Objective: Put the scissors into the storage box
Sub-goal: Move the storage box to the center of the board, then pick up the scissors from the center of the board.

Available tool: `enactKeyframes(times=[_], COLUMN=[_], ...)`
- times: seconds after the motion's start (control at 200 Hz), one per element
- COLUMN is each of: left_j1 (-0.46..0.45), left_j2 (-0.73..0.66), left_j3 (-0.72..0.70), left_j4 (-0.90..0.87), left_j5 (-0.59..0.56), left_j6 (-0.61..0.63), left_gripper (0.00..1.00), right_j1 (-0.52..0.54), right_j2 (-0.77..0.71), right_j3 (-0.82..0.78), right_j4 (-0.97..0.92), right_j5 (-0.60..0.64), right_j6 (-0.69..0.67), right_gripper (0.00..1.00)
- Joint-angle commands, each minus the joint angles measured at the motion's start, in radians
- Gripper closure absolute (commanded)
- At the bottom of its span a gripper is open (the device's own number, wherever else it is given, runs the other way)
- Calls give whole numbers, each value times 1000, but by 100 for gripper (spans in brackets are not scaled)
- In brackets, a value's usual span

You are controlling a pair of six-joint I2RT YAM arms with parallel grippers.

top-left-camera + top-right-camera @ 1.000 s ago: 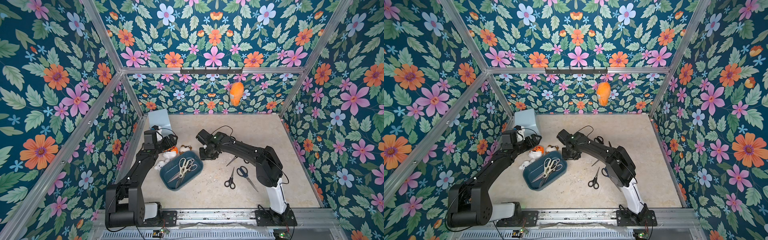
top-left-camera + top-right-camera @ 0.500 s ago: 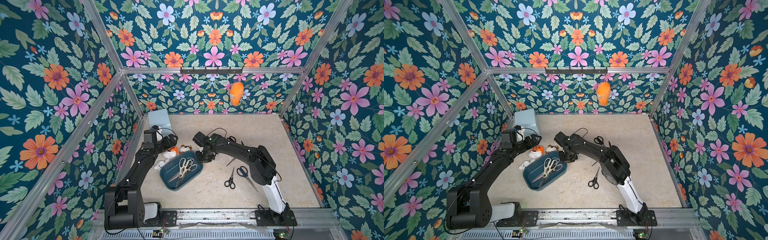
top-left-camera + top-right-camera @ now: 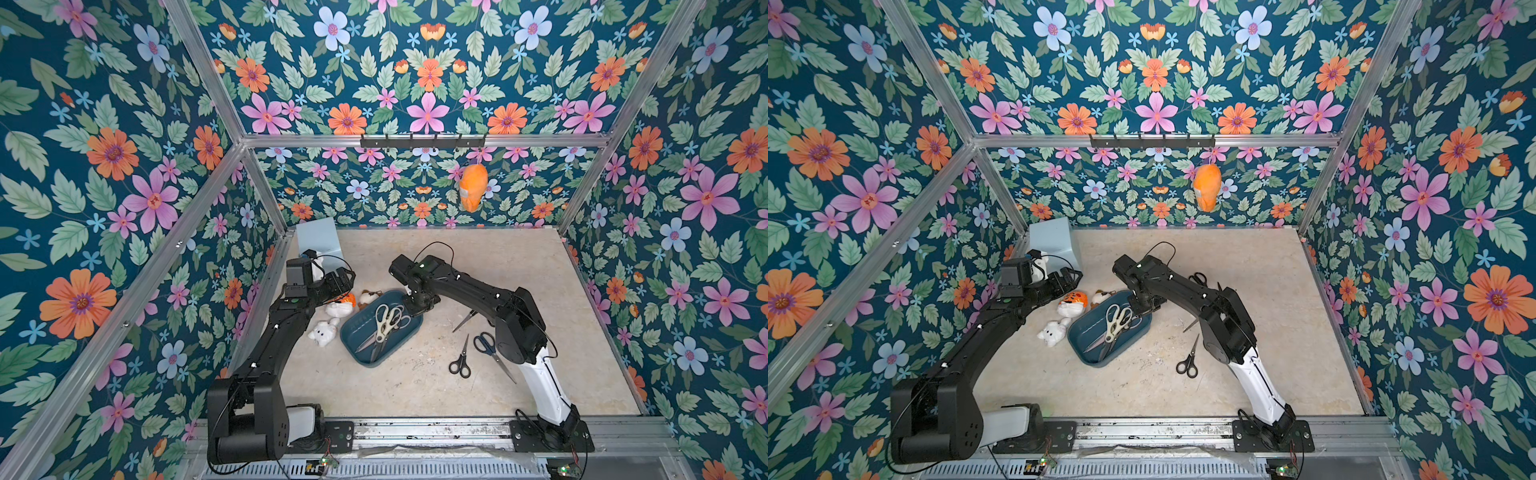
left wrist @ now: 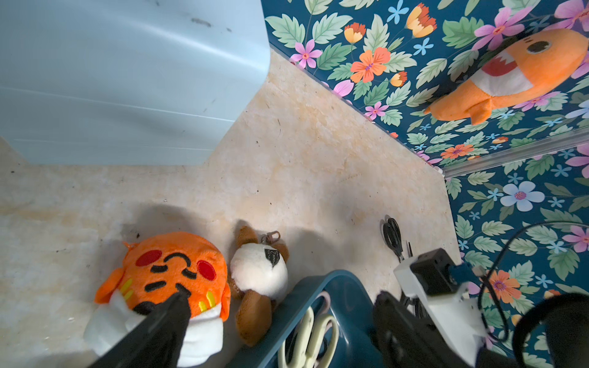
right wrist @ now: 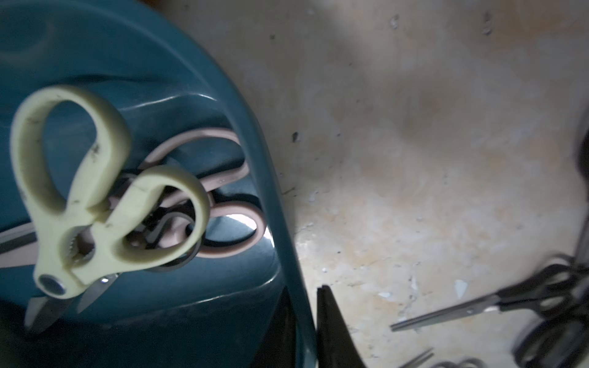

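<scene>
Motion just now: the right gripper [image 5: 304, 302] has slid over to the storage box [image 3: 359, 330] and squeezed in. Now its two fingers pinch the box's rim, one inside and one outside. It holds the box, not scissors. I think it wants to pull or turn the box, maybe to bring it closer to the scissors left out. The left gripper [image 3: 1070, 279] has not moved. It hangs wide open above the toys and holds nothing.

Closest to the robot's base, small black scissors [image 3: 460, 360] and blue scissors [image 3: 491, 351] lie flat on the worktop [image 3: 415, 386], well apart from the box. A bit further, one more pair [image 3: 464, 321] pokes out from under the right arm. Then comes the box, with cream shears [image 3: 386, 318] lying on pink shears [image 5: 234, 251] inside.

A white toy [image 3: 324, 332], a tiger toy [image 4: 169, 274] and a brown toy [image 4: 258, 274] crowd the box's other side. They could block a push that way. Further back lies another black pair [image 3: 1199, 277]. Farthest are the pale blue block [image 3: 318, 239] and an orange fish toy [image 3: 473, 189] on the wall.
</scene>
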Motion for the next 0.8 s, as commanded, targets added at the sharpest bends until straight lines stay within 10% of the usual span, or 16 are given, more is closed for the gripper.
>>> enactKeyframes(times=[0.0, 0.795], left_j1=[1, -40], left_j2=[-4, 130], left_j3=[2, 76], left_j4=[4, 105], left_j5=[0, 54], left_j6=[18, -14], left_gripper=[5, 5], right_j1=[-25, -171], right_j2=[25, -37], right_j3=[39, 115], right_j4=[-37, -21], right_j5=[97, 68], right_j6=[-100, 39], right_gripper=[83, 66])
